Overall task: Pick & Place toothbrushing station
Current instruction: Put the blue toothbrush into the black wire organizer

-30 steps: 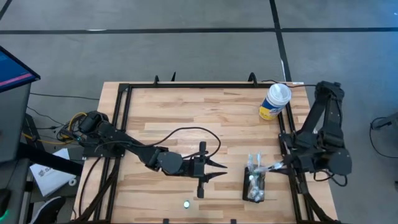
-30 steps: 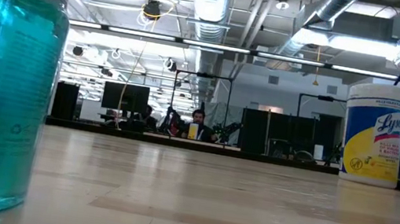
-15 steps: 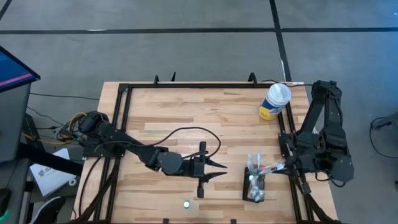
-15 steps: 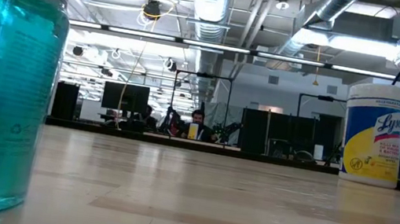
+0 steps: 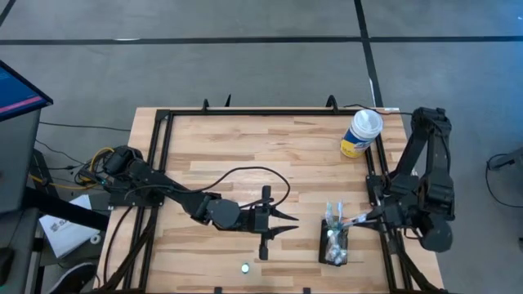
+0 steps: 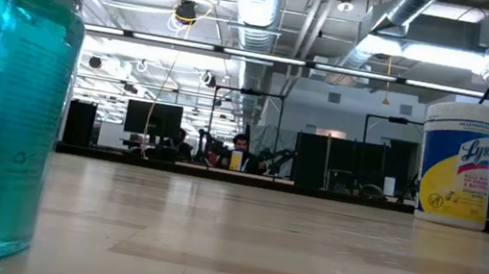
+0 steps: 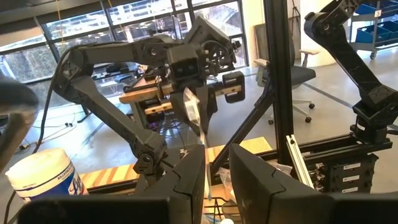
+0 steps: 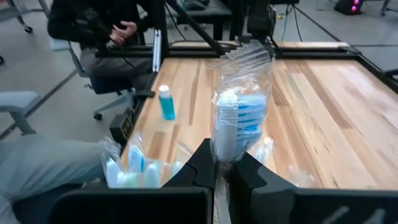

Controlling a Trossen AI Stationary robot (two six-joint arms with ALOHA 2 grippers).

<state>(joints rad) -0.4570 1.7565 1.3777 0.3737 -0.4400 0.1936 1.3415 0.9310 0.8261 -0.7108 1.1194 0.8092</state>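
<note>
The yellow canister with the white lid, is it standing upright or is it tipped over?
Upright. In the low view the canister stands on its base on the table; the high view shows its round white lid facing up.

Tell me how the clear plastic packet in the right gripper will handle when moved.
The packet looks thin and crinkly, so probably floppy and light. Pinched only at its lower edge by the right gripper, it may sway or sag. Its glossy film could slip.

1 caddy (image 5: 334, 243), 1 wipes canister (image 5: 361, 133), 1 blue btl (image 8: 165, 102).
</note>
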